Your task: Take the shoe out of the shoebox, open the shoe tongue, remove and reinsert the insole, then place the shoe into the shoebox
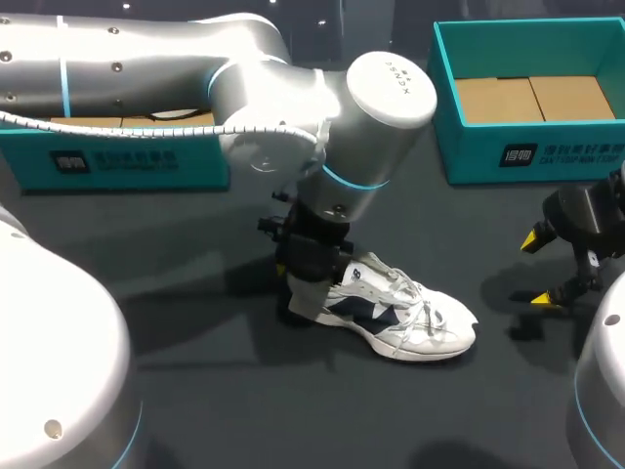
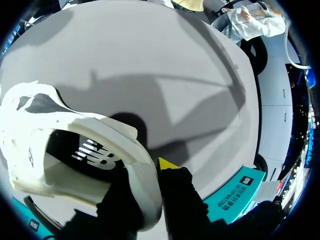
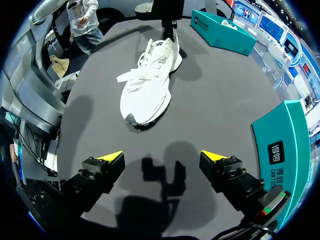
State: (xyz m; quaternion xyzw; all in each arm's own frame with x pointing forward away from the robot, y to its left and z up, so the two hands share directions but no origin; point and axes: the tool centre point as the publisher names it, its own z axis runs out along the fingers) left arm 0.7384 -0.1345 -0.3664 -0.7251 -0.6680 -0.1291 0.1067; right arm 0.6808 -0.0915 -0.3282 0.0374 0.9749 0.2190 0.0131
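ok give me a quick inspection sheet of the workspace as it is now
surface: dark grey table
job's things: white shoe upright on its sole, outside both boxes; right teal shoebox open, cardboard floor showing; left teal shoebox partly hidden by left arm
clutter: nothing seen
grippers: left gripper shut on shoe's heel wall, one finger inside, one outside; right gripper open, apart from the toe
cables: white ribbed hose along left arm
surroundings: nothing seen reaching over the table
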